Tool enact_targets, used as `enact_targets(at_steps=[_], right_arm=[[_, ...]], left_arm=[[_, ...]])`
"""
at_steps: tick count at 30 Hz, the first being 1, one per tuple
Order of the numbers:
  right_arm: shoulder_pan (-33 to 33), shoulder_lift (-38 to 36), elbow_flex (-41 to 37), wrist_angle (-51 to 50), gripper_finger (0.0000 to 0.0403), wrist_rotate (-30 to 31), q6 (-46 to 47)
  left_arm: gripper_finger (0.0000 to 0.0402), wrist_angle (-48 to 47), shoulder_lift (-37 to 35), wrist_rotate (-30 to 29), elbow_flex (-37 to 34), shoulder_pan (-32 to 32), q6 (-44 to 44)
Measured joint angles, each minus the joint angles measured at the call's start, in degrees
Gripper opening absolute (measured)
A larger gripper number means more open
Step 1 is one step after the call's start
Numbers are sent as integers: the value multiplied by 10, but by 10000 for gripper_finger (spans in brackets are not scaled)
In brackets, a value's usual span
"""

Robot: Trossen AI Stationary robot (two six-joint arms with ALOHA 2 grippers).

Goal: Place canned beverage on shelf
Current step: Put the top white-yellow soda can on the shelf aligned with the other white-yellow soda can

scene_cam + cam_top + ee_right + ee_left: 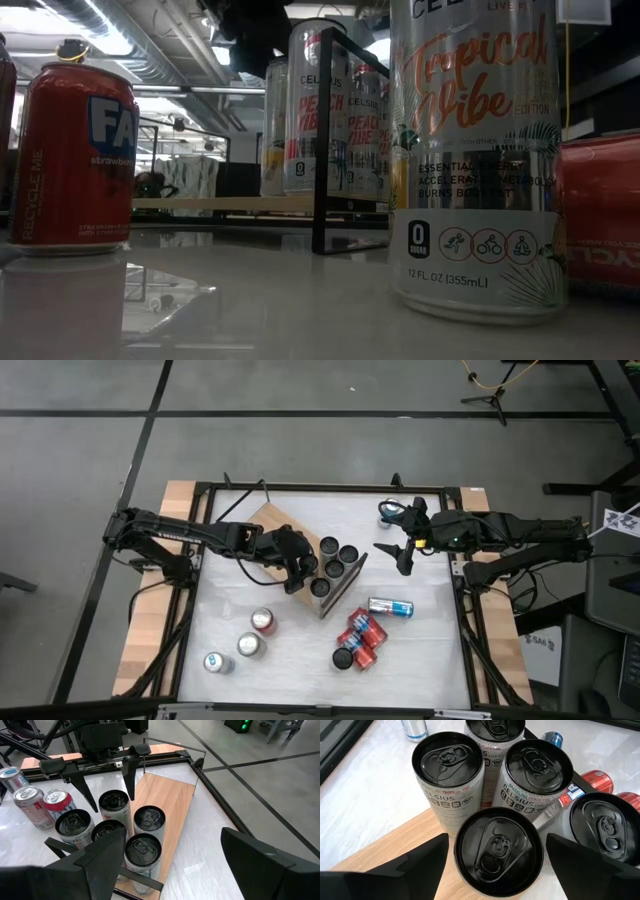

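My left claw hangs spread around a black-topped can, not pinching it. That can stands upright, long axis vertical, on the shelf, touching three more upright cans. My right claw waits spread over the white surface, where loose cans lie and stand. Beyond is grey floor.
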Motion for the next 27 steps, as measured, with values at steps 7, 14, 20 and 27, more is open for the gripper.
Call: enact_targets(at_steps=[7,14,20,27], right_arm=[[0,0,0,0,324,0,0],[0,0,0,0,324,0,0],[0,0,0,0,324,0,0],[0,0,0,0,324,0,0]], left_arm=[[327,1,0,1,0,0,-1],[326,2,0,1,0,0,-2],[326,19,0,1,0,0,-2],[326,42,0,1,0,0,-2]])
